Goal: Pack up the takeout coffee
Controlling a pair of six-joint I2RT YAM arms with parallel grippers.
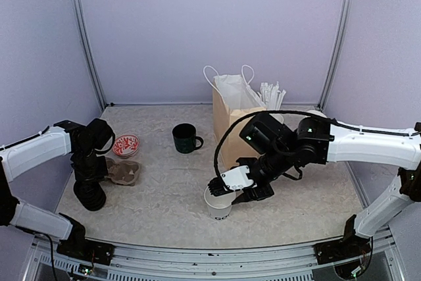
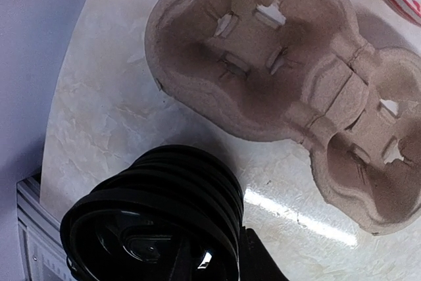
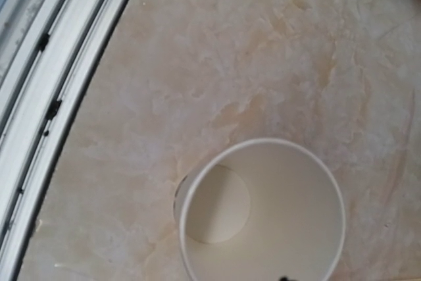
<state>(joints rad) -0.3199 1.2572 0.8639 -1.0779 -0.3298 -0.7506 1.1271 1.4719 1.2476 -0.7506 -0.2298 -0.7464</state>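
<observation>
- Your right gripper (image 1: 228, 187) hangs at the rim of a white paper cup (image 1: 218, 207), which is lidless and empty with black lettering on its side. Whether the fingers grip it cannot be told.
- The cup stands upright on the table (image 1: 164, 192) near the front edge, in front of a brown paper bag (image 1: 230, 120).
- Your left gripper (image 1: 90, 177) hovers over a stack of black lids (image 2: 154, 222), just beside a pulp cup carrier (image 2: 276, 83). The spread of its fingers cannot be told.
- A dark green mug (image 1: 185, 138) stands left of the bag.
</observation>
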